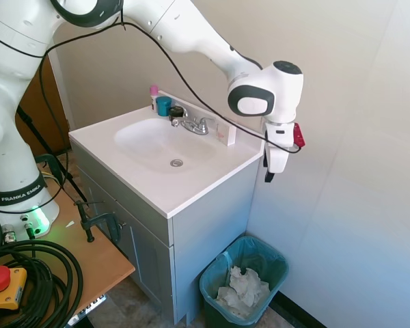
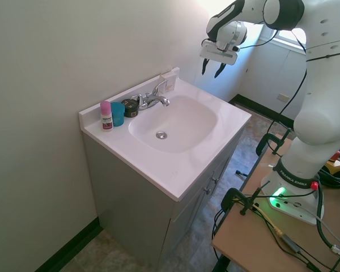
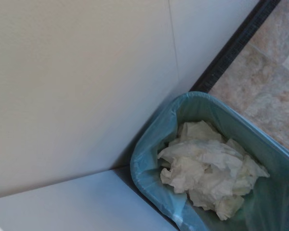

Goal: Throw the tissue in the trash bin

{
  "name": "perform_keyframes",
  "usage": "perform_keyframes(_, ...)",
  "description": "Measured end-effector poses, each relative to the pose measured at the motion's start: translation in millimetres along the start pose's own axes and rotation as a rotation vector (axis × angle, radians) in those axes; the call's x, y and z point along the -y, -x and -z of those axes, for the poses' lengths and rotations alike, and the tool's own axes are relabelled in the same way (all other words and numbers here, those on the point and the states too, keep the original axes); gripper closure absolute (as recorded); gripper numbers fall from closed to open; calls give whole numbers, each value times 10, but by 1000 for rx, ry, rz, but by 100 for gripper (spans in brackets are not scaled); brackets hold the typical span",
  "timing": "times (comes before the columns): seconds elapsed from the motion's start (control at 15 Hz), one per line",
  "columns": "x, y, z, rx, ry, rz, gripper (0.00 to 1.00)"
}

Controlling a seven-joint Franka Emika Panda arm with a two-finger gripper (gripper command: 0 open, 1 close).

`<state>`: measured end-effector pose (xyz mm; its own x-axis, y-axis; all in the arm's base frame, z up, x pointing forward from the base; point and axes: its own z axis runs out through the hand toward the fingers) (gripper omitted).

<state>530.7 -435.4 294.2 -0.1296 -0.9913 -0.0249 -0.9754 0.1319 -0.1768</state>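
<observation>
The teal trash bin (image 1: 279,262) stands on the floor between the vanity and the wall, lined with a bluish bag. Crumpled white paper (image 1: 243,287) lies heaped inside it. In the wrist view the bin's rim (image 3: 145,159) and the paper (image 3: 207,173) show from straight above. I cannot pick out the tissue as a separate wad among that paper. My gripper (image 2: 211,69) hangs high over the bin, beside the vanity's corner, fingers pointing down. It is open with nothing between the fingers. In the first exterior view the gripper (image 1: 268,172) shows side-on.
A white sink vanity (image 1: 191,188) with a faucet (image 1: 195,124), a pink-capped bottle (image 2: 106,116) and a teal cup (image 2: 118,113) stands next to the bin. The wall (image 1: 355,171) is close behind the gripper. A wooden bench with a clamp (image 1: 99,222) is at the left.
</observation>
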Motion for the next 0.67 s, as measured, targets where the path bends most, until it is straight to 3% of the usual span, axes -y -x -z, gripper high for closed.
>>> perform_keyframes(0.2, 9, 149, 603, 3, -78, 77, 0)
perform_keyframes(0.33, -31, 516, 962, 7, -104, 152, 0)
perform_keyframes(0.47, -91, 1031, 1192, -13, -90, 246, 0)
perform_keyframes(0.67, -337, 1683, 1237, -54, -54, 329, 0)
